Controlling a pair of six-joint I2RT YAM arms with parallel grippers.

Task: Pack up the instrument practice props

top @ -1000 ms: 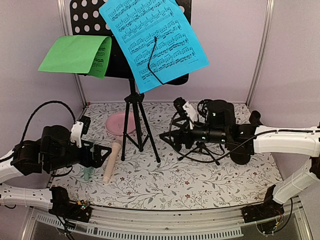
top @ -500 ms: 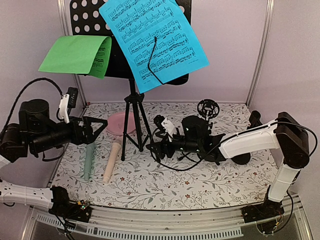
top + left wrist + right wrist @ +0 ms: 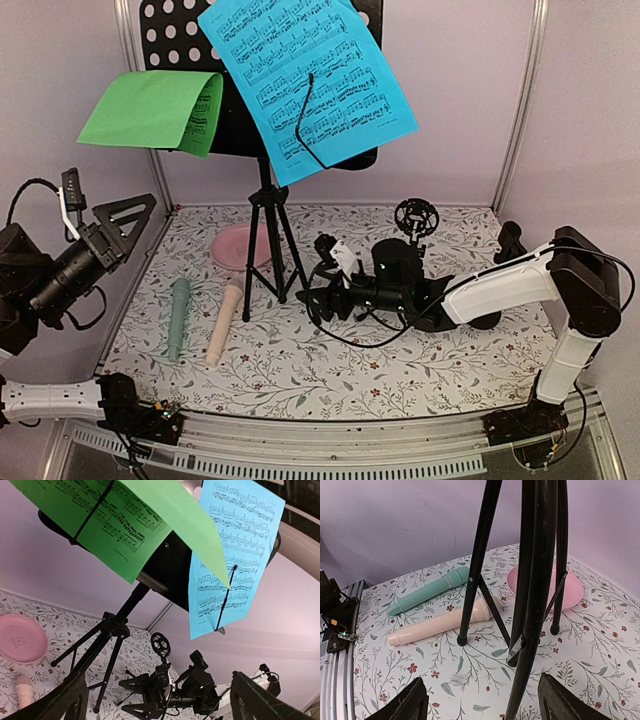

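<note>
Left gripper point(image 3: 138, 225) has risen, jaws wide and empty, toward the green music sheet point(image 3: 150, 108) draped on the music desk point(image 3: 170, 30); right gripper point(image 3: 312, 298), open, straddles its tripod legs point(image 3: 535, 580) without gripping; steady the legs before pulling the sheet.

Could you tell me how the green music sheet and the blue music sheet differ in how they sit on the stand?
The green music sheet is folded forward over itself; the blue music sheet lies flat. The green one hangs off the left edge of the black music desk; the blue one covers its right side, skewed. Both show printed notation.
</note>
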